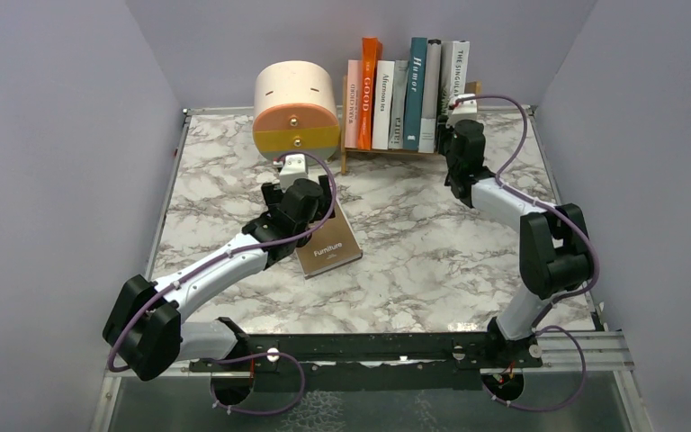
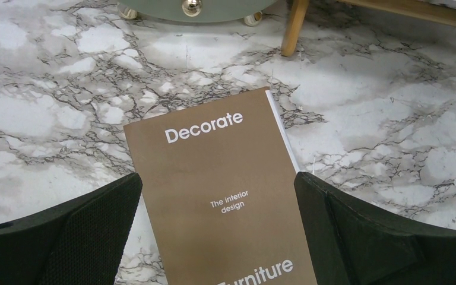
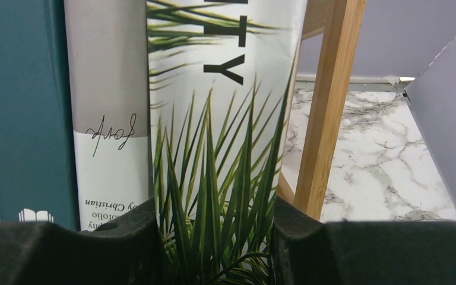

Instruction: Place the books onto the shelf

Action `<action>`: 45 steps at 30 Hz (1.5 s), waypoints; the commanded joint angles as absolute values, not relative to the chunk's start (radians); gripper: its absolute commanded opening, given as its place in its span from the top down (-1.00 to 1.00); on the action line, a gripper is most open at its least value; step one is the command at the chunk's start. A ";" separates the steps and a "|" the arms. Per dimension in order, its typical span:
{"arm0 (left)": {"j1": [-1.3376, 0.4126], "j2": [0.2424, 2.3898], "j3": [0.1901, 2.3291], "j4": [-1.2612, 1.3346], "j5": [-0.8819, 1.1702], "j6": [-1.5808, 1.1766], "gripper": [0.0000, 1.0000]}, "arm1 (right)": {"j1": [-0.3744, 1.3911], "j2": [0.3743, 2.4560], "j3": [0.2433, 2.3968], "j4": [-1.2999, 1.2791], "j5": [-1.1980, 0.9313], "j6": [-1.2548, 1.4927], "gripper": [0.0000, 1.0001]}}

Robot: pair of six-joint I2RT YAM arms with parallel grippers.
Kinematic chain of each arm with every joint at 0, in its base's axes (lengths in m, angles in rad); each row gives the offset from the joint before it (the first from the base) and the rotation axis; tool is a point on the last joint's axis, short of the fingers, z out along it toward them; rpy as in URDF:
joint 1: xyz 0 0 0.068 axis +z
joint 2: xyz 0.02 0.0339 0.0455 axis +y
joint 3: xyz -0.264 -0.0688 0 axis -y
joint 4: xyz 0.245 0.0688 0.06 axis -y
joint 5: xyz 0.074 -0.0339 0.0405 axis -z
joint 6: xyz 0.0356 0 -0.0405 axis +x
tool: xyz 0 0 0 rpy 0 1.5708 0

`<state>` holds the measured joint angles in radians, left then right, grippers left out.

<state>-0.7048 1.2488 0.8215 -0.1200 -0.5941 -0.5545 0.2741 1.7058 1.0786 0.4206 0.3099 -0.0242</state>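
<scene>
Several books stand upright in the light-wood shelf [image 1: 387,151] at the back. My right gripper [image 1: 453,124] [image 3: 214,237] is shut on the rightmost one, the white book with green plant [image 1: 457,76] [image 3: 225,119], one finger on each side of its lower spine. Left of it stand a grey-white book [image 3: 110,89] and the teal "Humor" book [image 1: 415,90] [image 3: 24,119]. A brown book [image 1: 328,247] [image 2: 219,196] titled "Decorate" lies flat on the marble table. My left gripper [image 1: 306,205] [image 2: 218,196] hangs open over it, the gap between its fingers [image 2: 89,231] narrower than the cover.
The round cream-orange-yellow drawer box [image 1: 295,108] [image 2: 196,9] stands just left of the shelf. A shelf leg [image 2: 294,27] and end post [image 3: 329,107] are near each gripper. Purple walls close in the table [image 1: 432,261] on three sides.
</scene>
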 commanded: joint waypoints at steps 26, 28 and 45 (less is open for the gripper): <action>-0.661 1.251 0.794 -0.090 -0.543 -0.537 -0.98 | 0.238 1.875 1.283 0.306 0.214 0.074 0.78; -0.660 1.249 0.791 -0.090 -0.543 -0.537 -0.98 | 0.238 1.865 1.277 0.305 0.208 0.087 0.62; -0.655 1.227 0.781 -0.098 -0.542 -0.542 -0.98 | 0.236 1.701 1.234 0.290 0.198 0.132 -0.20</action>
<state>-0.6601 1.2549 0.7959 -0.1120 -0.5598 -0.5434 0.2298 1.8011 1.2453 0.2802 0.2386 0.1028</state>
